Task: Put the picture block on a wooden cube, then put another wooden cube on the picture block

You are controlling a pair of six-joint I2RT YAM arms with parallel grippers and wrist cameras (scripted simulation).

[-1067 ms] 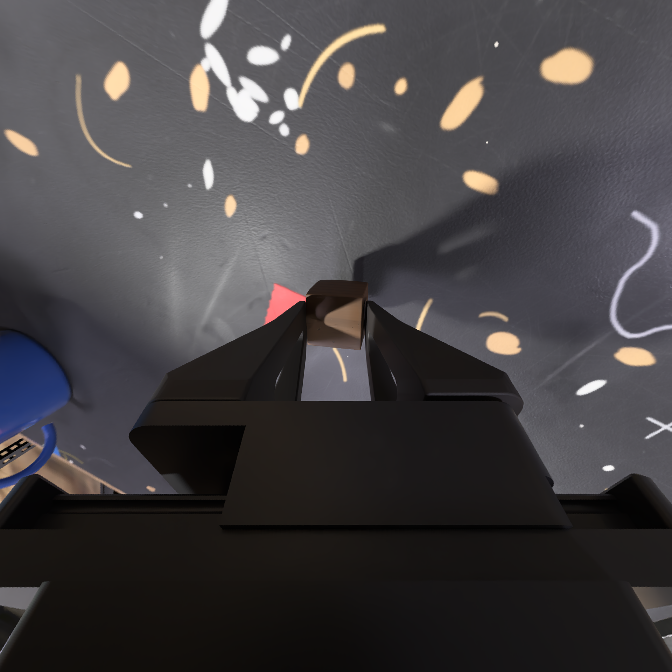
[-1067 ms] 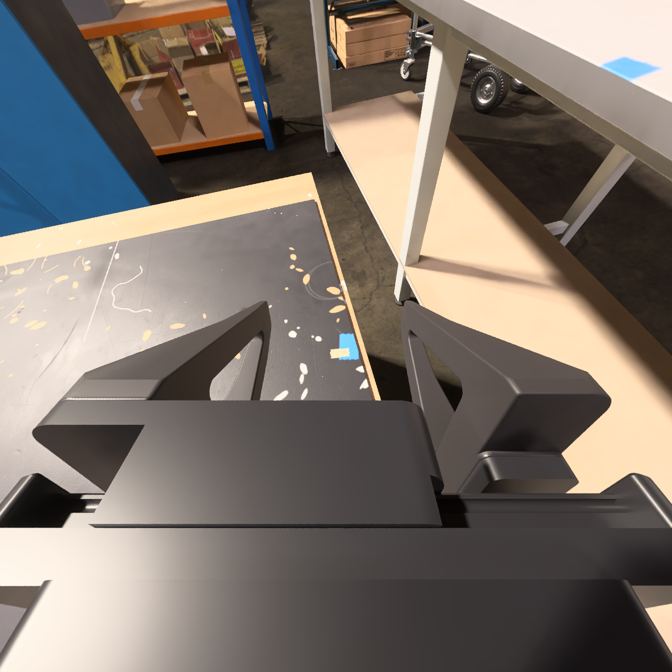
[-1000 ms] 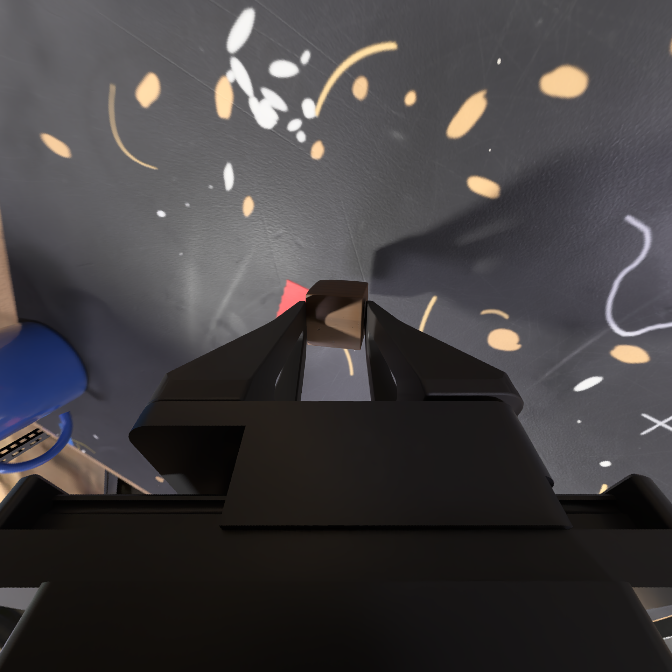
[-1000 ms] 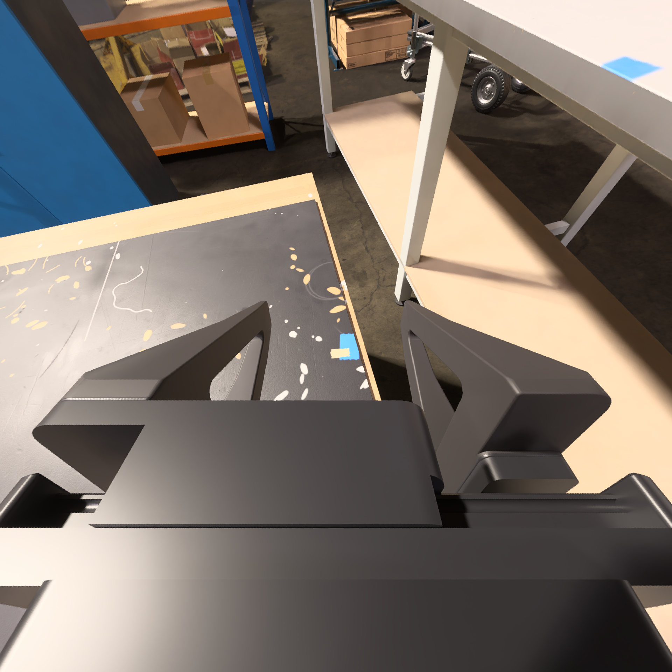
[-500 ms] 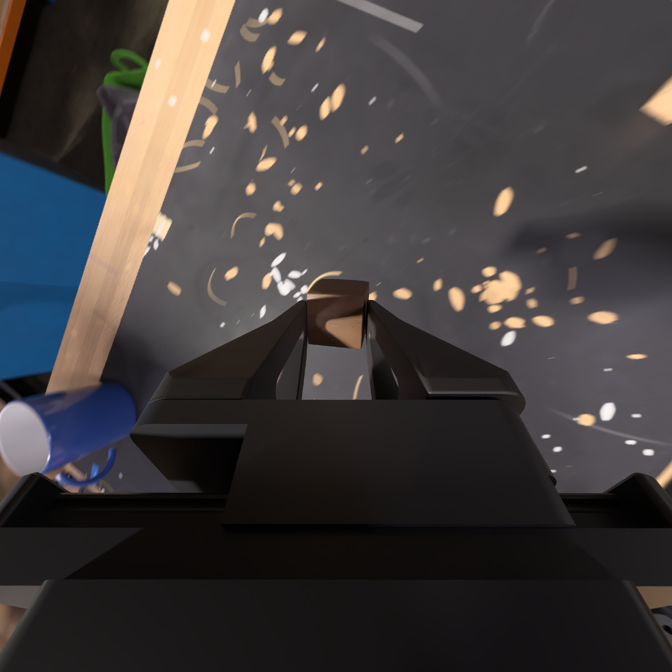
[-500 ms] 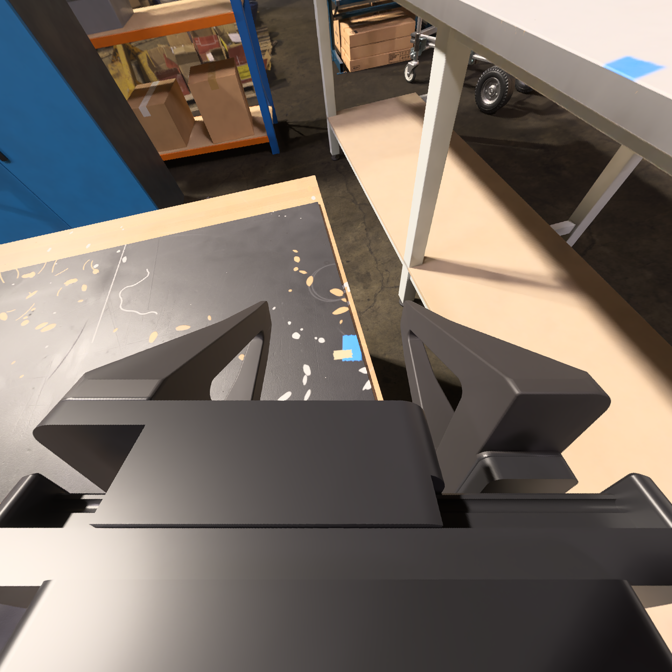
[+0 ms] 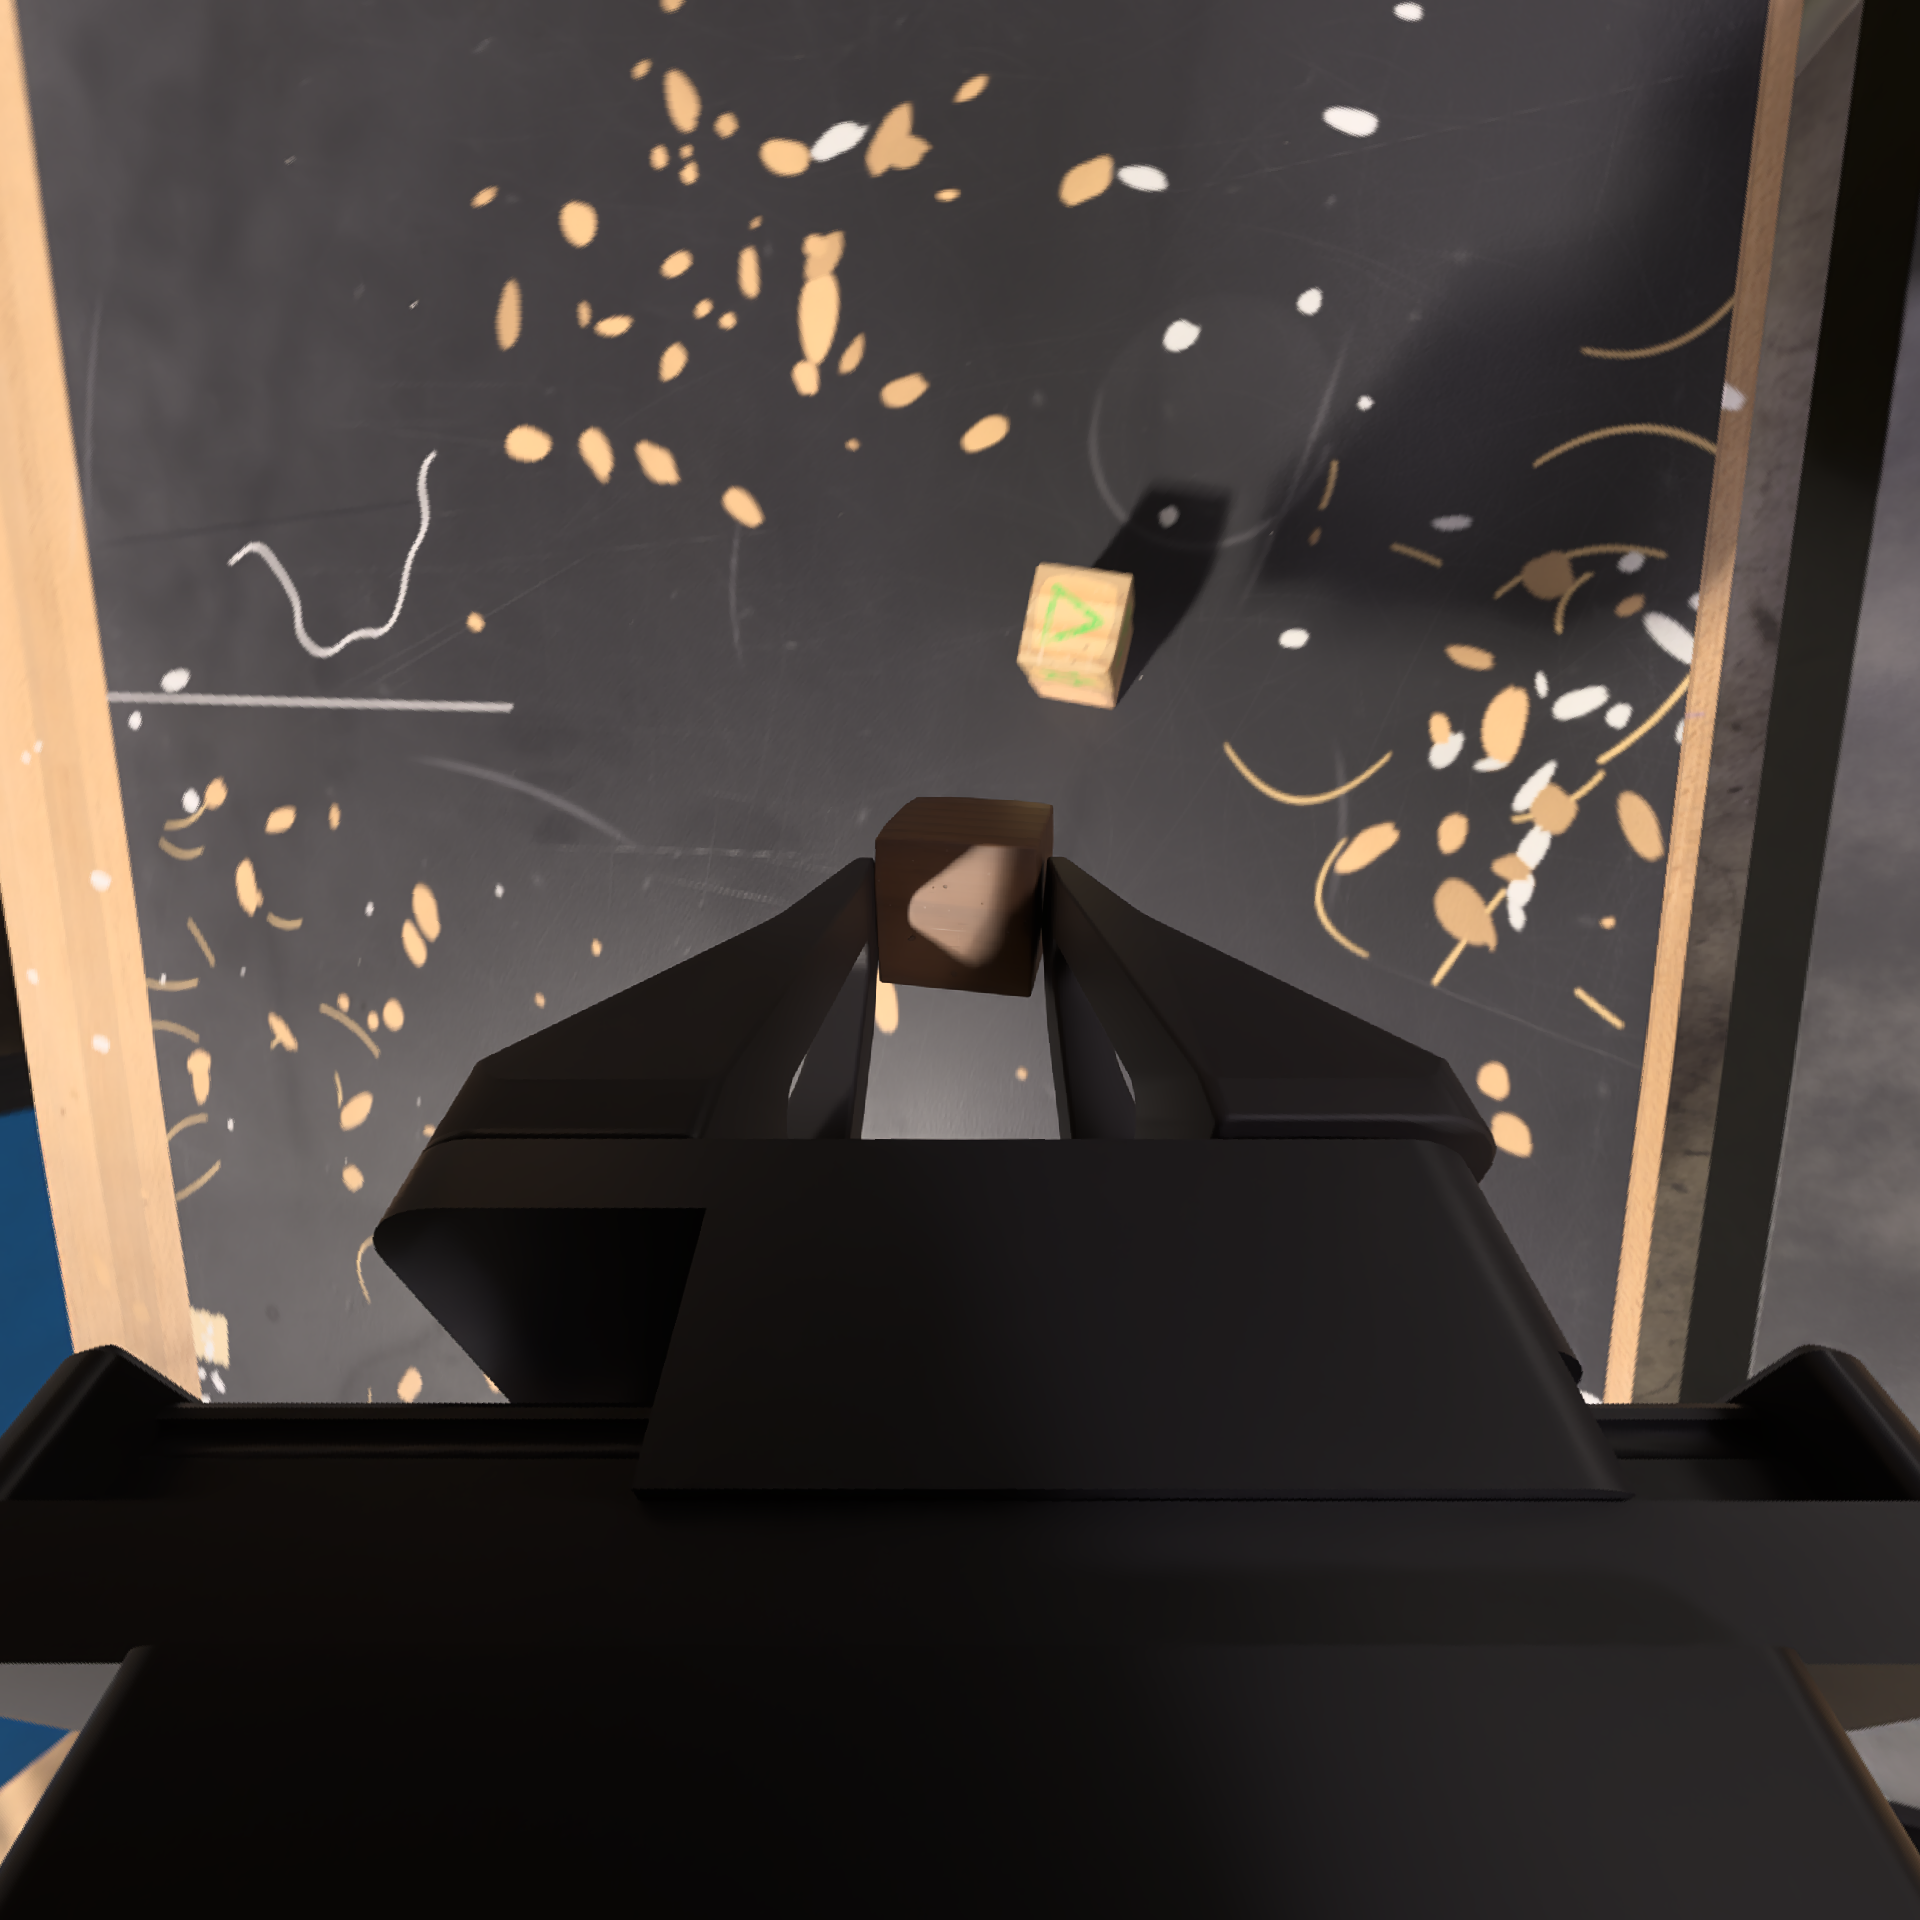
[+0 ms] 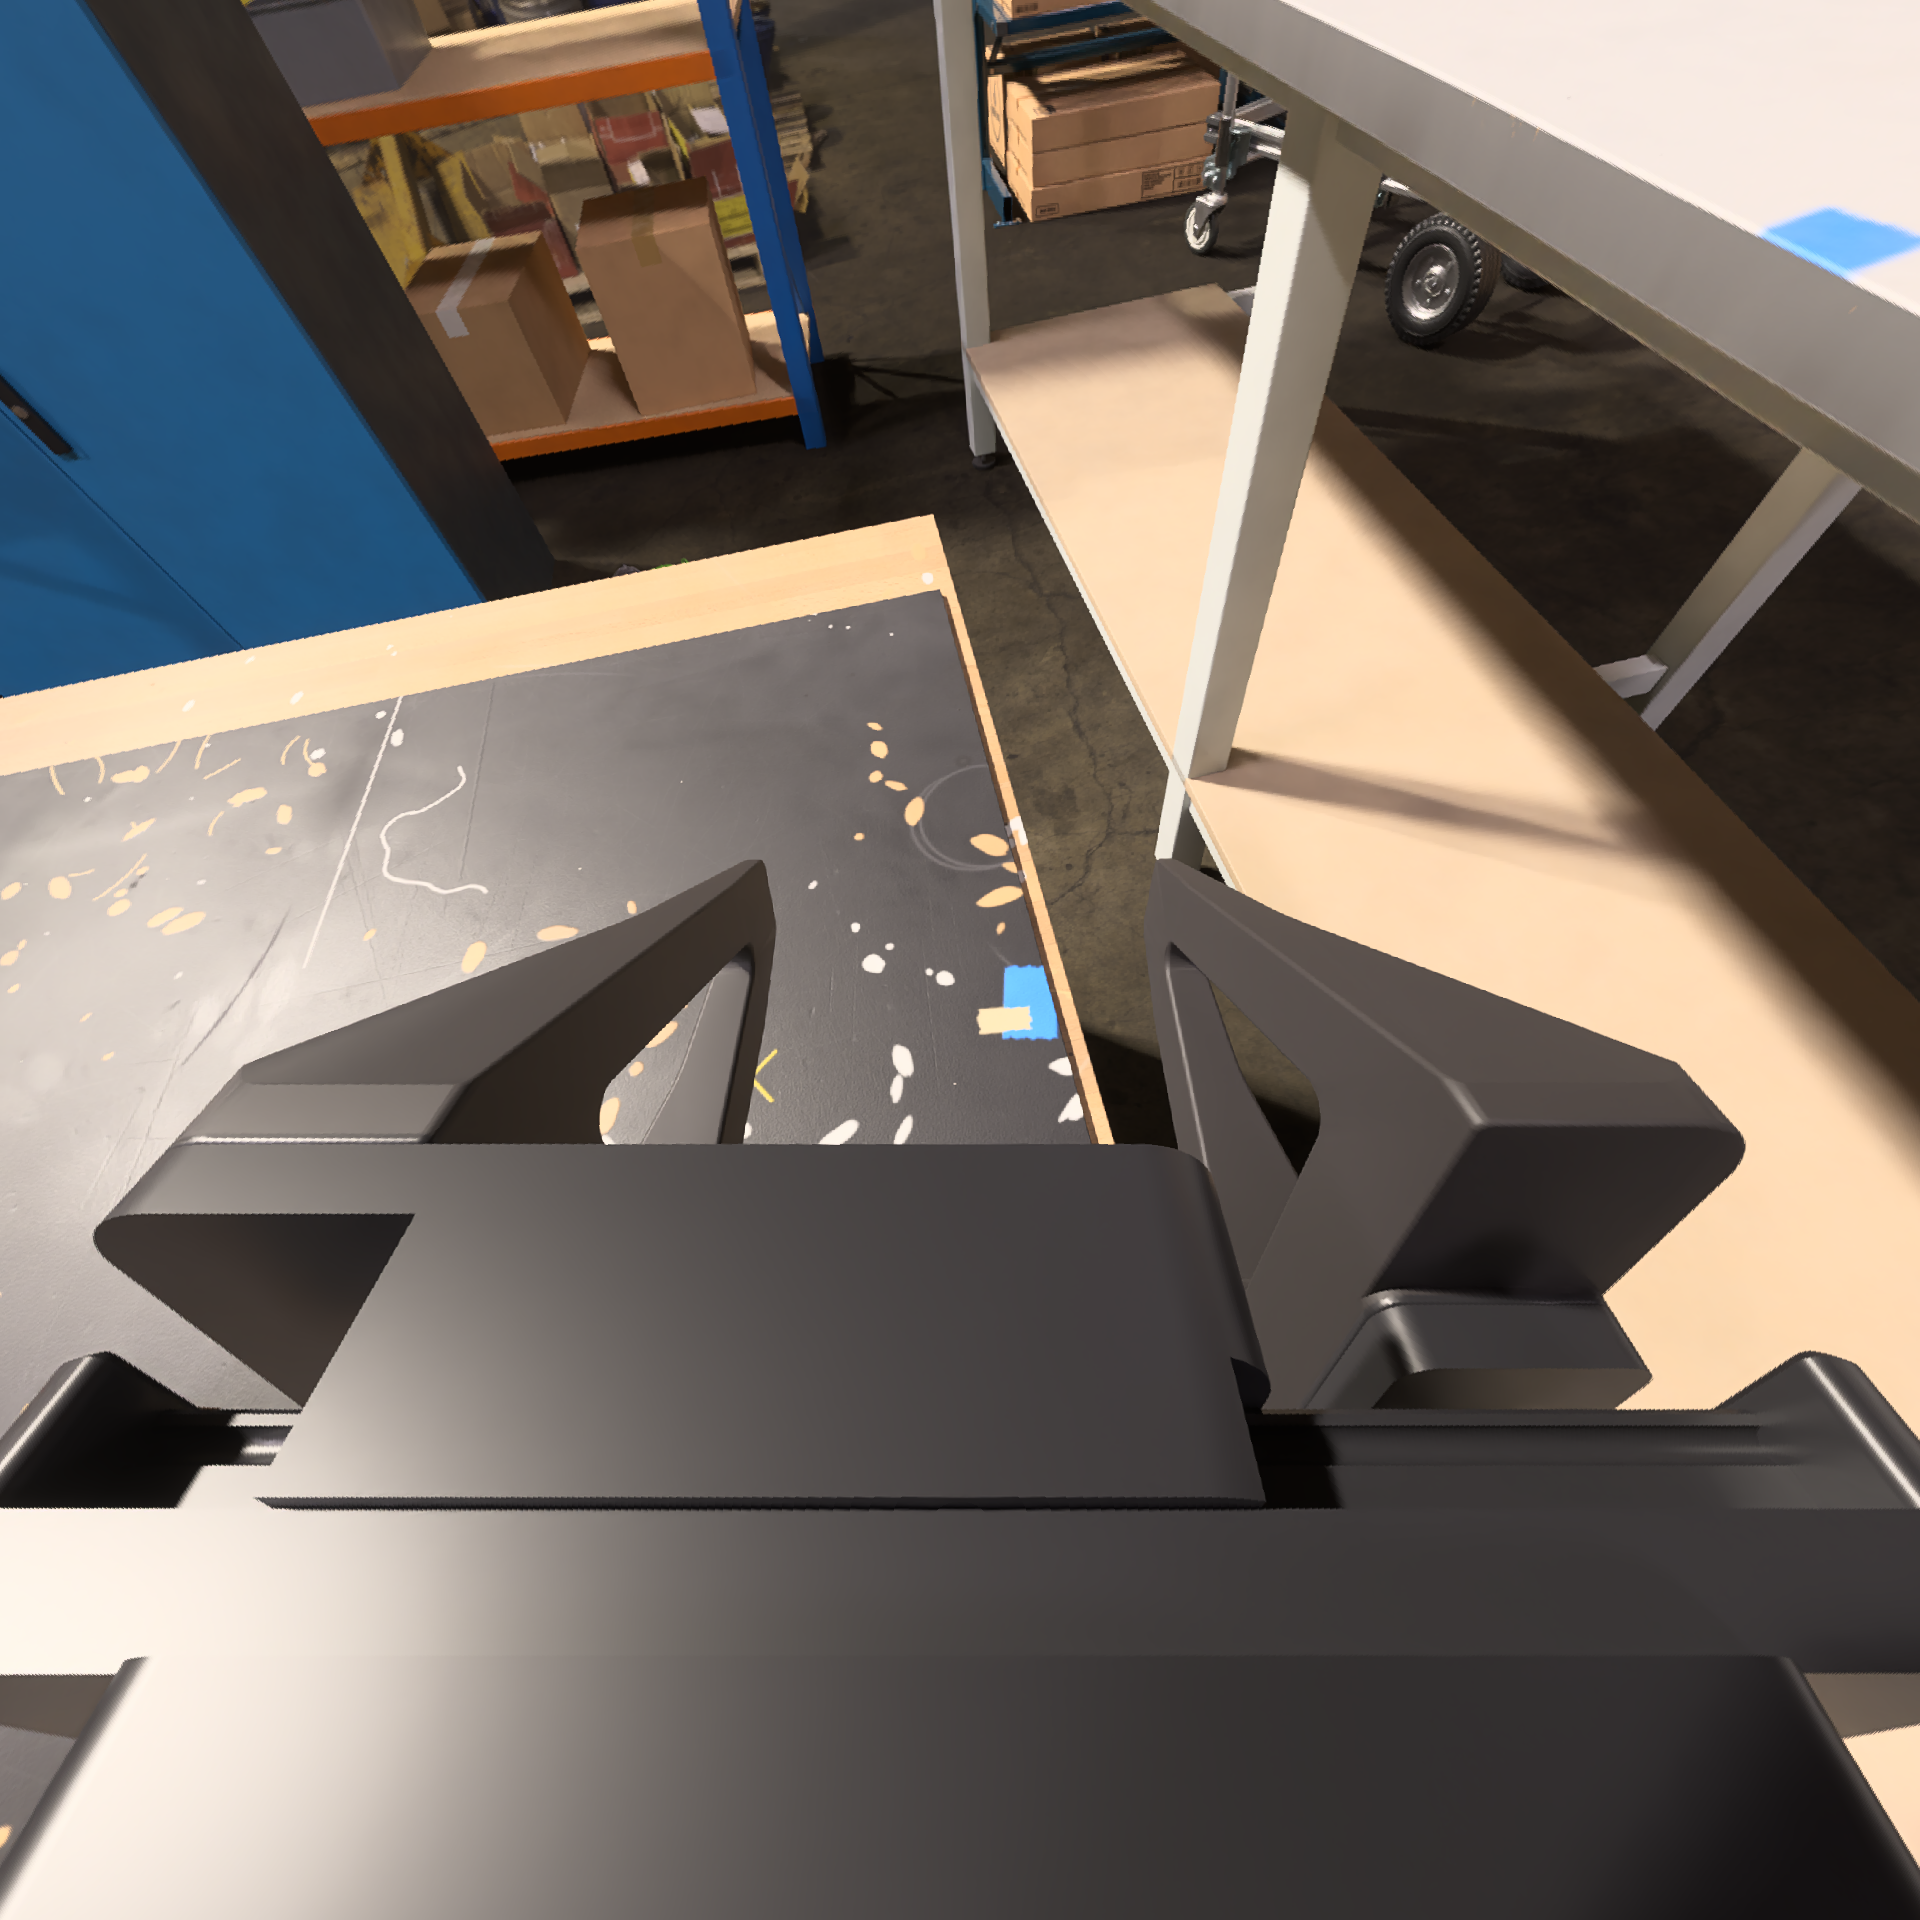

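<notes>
Fingers (image 7: pixel 1091 966) of left hand (image 7: pixel 958 914) pinch dark wooden cube (image 7: pixel 961 899); right hand (image 8: pixel 956 914) spread

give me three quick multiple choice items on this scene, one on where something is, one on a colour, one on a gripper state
1. Where is the picture block?
A. on the dark mat
B. in the left gripper
C. on a shelf

2. What colour is the drawing on it?
A. red
B. green
C. blue

3. What is the right gripper doing?
A. gripping a cube
B. shut, empty
C. open, empty

Answers:
1 A: it lies on the mat, beyond the left gripper.
2 B: green outline.
3 C: its fingers stand apart; only the left grips the wooden cube.
</notes>
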